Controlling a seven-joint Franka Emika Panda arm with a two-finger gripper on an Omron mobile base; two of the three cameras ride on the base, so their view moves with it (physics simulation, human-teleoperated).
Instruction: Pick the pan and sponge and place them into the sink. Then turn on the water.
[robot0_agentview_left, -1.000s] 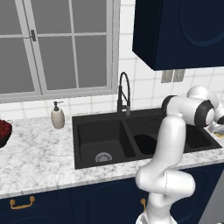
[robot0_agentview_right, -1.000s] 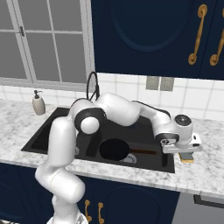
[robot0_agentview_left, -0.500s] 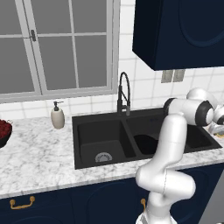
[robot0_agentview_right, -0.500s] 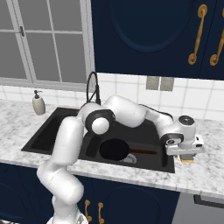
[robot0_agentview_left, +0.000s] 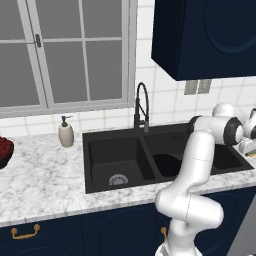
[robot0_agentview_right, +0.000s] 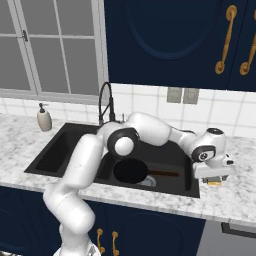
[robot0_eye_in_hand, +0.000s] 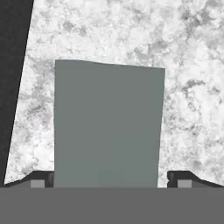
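Straight below the claw (robot0_eye_in_hand: 108, 181): the sponge (robot0_eye_in_hand: 108, 124), grey-green top up, flat on the white marble surface (robot0_eye_in_hand: 192, 87). One dark claw tip on each side of the sponge, wide apart, nothing held yet. Sponge right between the tips, its long way running away from the claw, its short way across the gap. Looks like a good fit for a squeeze. Probably just needs a little drop down, then a close.

From the right base view: claw (robot0_agentview_right: 215, 176) low over the sponge (robot0_agentview_right: 215, 183), a small yellow bit peeking out under the hand. Sits on the surface just right of the sink (robot0_agentview_right: 60, 150), close to its right edge. Black strip of sink rim at the left of the hand view too.

Inside the sink: the pan (robot0_agentview_right: 131, 171) lies in the right basin, round and black, its thin reddish handle pointing right toward the sponge. Left basin (robot0_agentview_left: 112, 165) has just its round metal drain. No water from the tall black faucet (robot0_agentview_left: 142, 107).

So pan part looks done. Sponge next, then a short carry left into the sink.
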